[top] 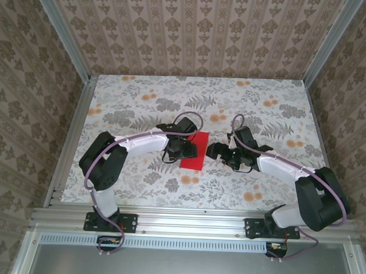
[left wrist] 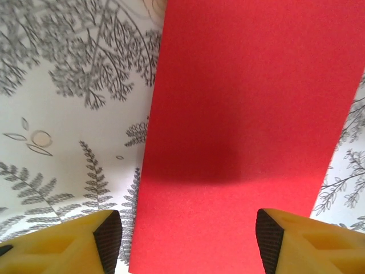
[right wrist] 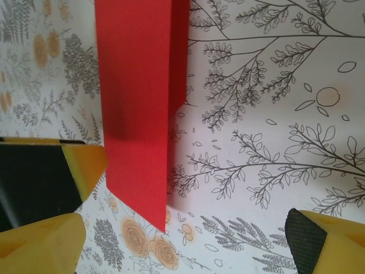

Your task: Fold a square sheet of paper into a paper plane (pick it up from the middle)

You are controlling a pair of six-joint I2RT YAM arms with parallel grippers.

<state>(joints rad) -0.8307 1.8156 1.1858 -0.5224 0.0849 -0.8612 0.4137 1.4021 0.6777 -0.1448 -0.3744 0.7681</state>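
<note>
Two arms meet at a red sheet of paper (top: 193, 154) on a floral bench (top: 142, 99).
Left gripper (top: 183, 150) hovers over the sheet, fingers (left wrist: 107, 240) spread wide and straddling one edge; right gripper (top: 219, 153) just beside it, fingers (right wrist: 302, 240) likewise wide, holding nothing; the sheet lies mid-bench, folded to a rectangle.

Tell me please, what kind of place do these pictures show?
Probably a robot test booth, not a home: wallpaper-covered panels in a metal frame enclose a table with a floral cover, and a left arm and right arm are bolted at its near edge.
</note>
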